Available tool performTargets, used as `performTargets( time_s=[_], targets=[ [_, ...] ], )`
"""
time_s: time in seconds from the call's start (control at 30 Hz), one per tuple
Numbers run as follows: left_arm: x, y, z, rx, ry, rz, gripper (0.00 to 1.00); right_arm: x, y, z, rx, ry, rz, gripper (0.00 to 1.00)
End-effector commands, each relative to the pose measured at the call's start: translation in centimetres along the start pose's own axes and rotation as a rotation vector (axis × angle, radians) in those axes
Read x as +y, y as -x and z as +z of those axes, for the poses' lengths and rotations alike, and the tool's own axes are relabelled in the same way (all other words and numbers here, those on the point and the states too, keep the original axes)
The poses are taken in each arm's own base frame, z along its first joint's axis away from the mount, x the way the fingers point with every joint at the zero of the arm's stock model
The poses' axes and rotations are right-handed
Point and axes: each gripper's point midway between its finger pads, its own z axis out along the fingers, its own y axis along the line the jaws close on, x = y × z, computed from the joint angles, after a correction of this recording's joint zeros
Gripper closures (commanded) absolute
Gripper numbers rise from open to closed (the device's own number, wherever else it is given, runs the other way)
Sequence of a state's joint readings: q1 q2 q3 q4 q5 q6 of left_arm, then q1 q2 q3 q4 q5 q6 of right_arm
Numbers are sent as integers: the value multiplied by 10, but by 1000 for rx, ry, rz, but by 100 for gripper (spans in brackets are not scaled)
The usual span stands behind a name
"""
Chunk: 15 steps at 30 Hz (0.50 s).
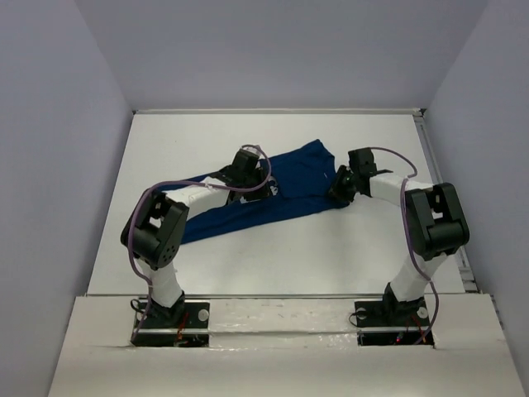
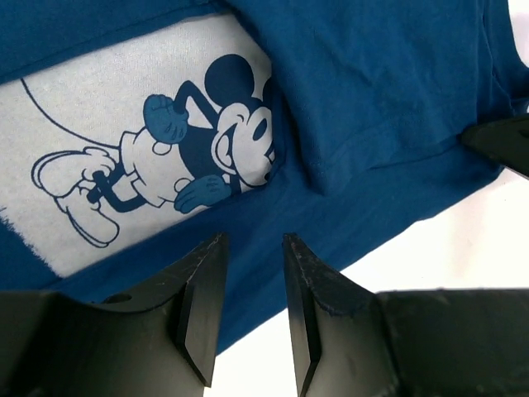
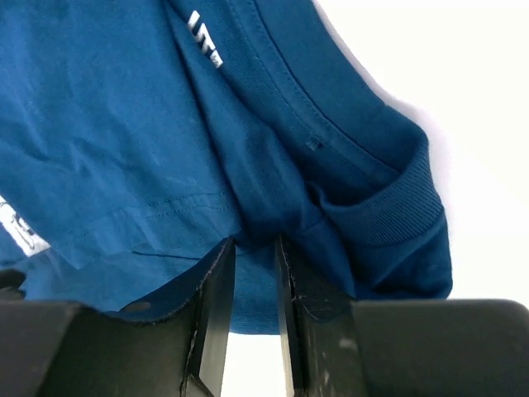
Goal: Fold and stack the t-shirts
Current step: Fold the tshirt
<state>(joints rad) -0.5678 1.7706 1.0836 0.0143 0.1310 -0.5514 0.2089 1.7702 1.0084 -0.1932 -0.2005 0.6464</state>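
A lab rig: white table (image 1: 273, 256) boxed in by plain walls (image 1: 50, 165).

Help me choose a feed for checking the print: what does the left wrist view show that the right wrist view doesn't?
Only the left wrist: the Mickey Mouse figure on the pale print, and the left gripper, jaws apart over the shirt's edge. Only the right wrist: the ribbed collar and the right gripper with its jaws apart over the cloth. Both: the navy t-shirt on the white table.
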Motion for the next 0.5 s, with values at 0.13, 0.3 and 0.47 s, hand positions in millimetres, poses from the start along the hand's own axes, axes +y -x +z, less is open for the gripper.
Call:
performTargets(
  time_s=[0.13, 0.3, 0.47],
  targets=[
    [-6, 4, 9, -14, -20, -2, 68, 22, 17, -2, -28, 81, -30, 68],
    [-5, -5, 10, 1, -15, 3, 68, 28, 24, -15, -60, 88, -43, 58],
    [0, -13, 12, 13, 6, 17, 68, 26, 31, -22, -92, 61, -57, 56]
  ],
)
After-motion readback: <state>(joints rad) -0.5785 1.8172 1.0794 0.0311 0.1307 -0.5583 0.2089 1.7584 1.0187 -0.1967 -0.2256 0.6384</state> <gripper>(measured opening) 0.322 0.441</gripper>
